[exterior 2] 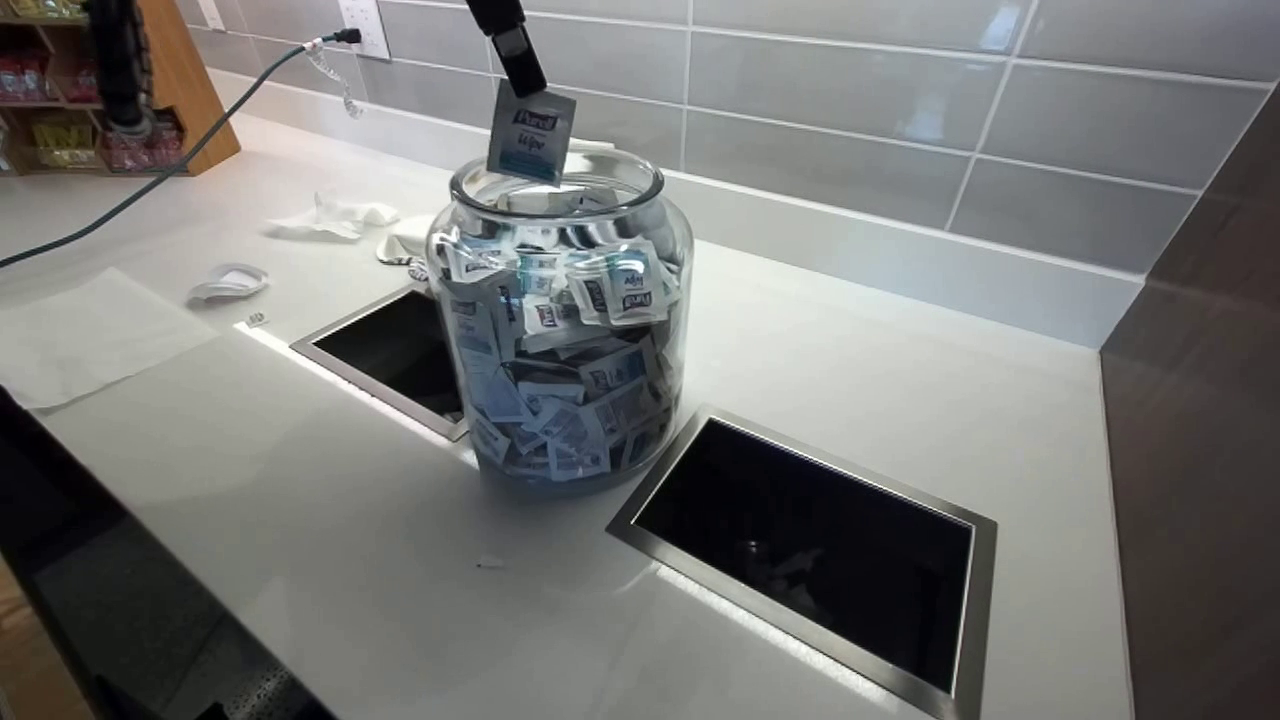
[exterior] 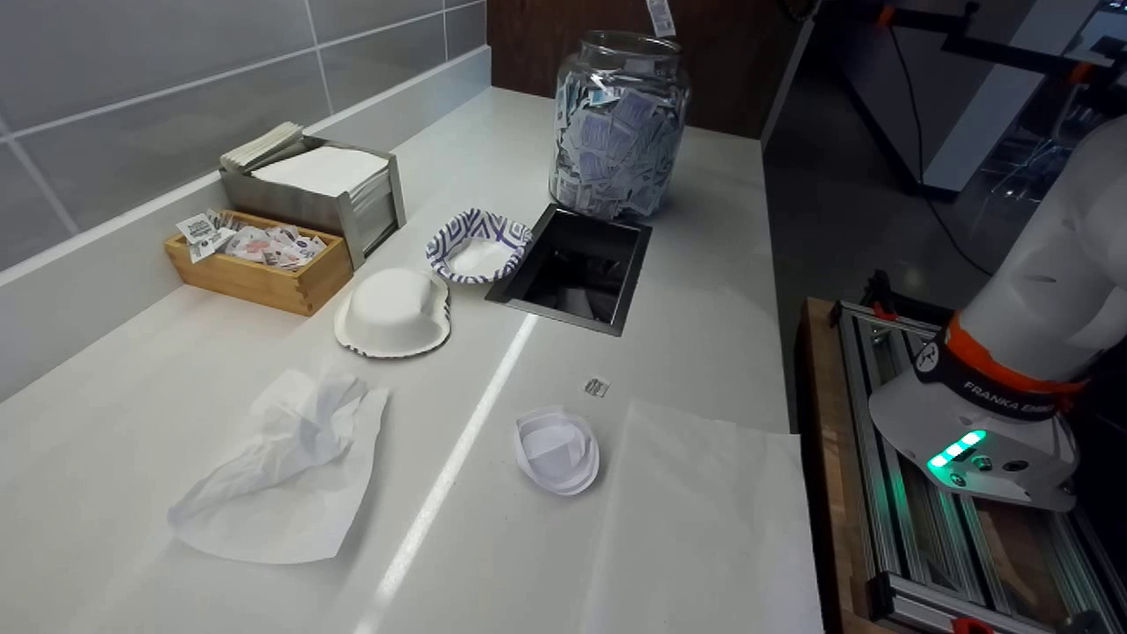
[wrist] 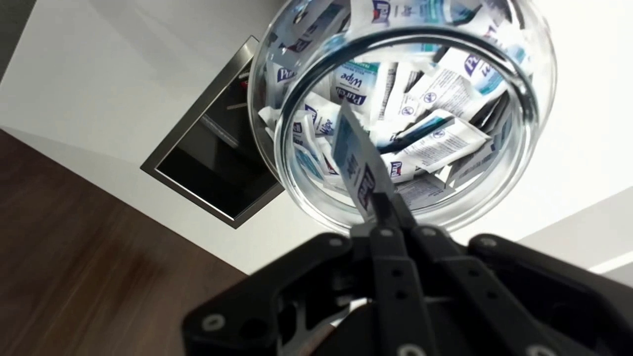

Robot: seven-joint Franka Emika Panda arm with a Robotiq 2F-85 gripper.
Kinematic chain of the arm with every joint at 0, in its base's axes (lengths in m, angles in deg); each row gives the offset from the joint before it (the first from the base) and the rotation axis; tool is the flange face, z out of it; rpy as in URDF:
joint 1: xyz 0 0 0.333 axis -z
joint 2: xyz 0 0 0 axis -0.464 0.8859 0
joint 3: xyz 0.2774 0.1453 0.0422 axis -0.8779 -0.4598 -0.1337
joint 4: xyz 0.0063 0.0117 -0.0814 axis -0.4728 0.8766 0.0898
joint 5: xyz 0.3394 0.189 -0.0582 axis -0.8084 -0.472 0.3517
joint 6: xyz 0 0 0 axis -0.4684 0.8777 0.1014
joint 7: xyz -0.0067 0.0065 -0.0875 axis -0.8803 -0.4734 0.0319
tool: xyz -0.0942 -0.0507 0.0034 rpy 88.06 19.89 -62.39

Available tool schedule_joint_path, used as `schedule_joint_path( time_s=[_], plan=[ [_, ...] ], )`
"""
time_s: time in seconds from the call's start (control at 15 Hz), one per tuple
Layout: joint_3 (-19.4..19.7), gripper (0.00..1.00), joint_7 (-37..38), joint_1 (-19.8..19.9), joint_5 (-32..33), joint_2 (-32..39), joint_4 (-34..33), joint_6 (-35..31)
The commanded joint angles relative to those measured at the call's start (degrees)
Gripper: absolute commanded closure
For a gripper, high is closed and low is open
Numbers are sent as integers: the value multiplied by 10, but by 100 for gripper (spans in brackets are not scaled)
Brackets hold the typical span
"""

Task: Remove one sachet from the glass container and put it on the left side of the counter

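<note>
Sachet point(exterior 2: 532, 135), 1 piece, lettered Purell Wipe. In an exterior view we find it hanging just beneath the jaws, above the mouth of the glass container point(exterior 2: 600, 212); whether its lower edge fully clears the rim we cannot tell.

Wrist view: gripper point(wrist: 393, 210), 1 unit, jaws closed on 1 end of the sachet, the rest jutting ahead of them. Farther below the jaws, other sachets point(wrist: 440, 141), loose in the container, count not attempted.

In an exterior view: jaws out of frame; held piece visible at the top edge, above the container. Well apart from the jaws, and lower, counter point(exterior: 722, 291) with crumpled paper point(exterior: 282, 471).

Progress, by our judgement: picking done, lifting out nearly so. Outstanding: carrying, setting down on the left side, letting go. Which stretch counts as left, we cannot settle.
</note>
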Motion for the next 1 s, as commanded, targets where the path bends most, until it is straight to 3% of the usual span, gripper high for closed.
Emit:
schedule_joint_path(
  time_s=[0.0,0.6,0.93],
  plan=[
    [-14,100,33,5,7,-63,48,20],
    [-43,100,32,-10,-55,-130,109,121],
    [-56,100,4,-38,-104,-109,126,97]
  ],
)
